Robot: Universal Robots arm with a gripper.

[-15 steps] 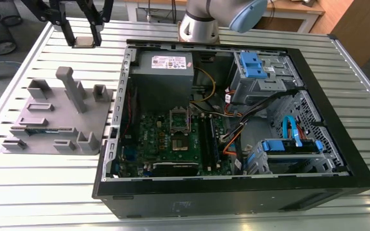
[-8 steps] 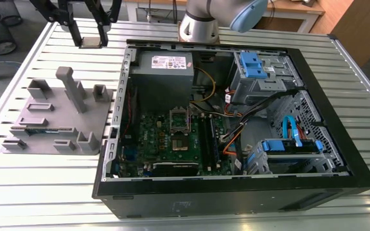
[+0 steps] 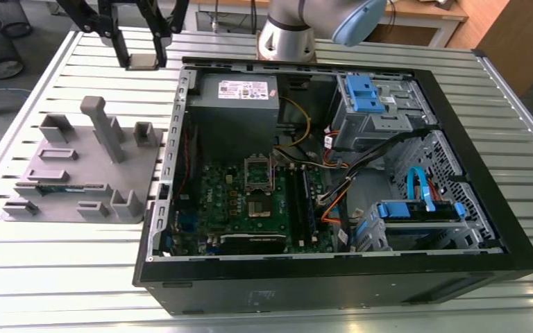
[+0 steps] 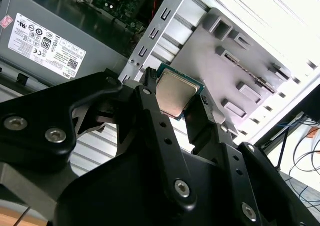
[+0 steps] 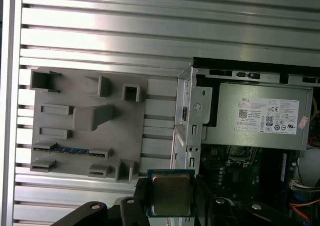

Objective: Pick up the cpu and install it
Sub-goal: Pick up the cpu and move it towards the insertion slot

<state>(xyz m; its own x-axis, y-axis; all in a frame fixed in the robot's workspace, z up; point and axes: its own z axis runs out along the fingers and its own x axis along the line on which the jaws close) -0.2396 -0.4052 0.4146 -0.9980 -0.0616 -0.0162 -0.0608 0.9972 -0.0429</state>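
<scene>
The gripper [image 3: 142, 57] is clamped on the cpu [image 5: 171, 193], 2 fingers [image 4: 160, 126] pinching opposite edges, the lid (dull, silvery) facing up toward the wrist. It hangs over the slatted table [image 3: 53, 277], just outside the case [image 3: 341, 274] near the power supply [image 3: 239, 94], and well apart from the socket [image 3: 259, 179]. I'd call this the carry. Doing it well means holding the chip level, squeezing no harder than needed, and squaring its edges to the socket frame. The arm [image 3: 290, 35] stands behind the case, and the fingers point down at the table.
</scene>
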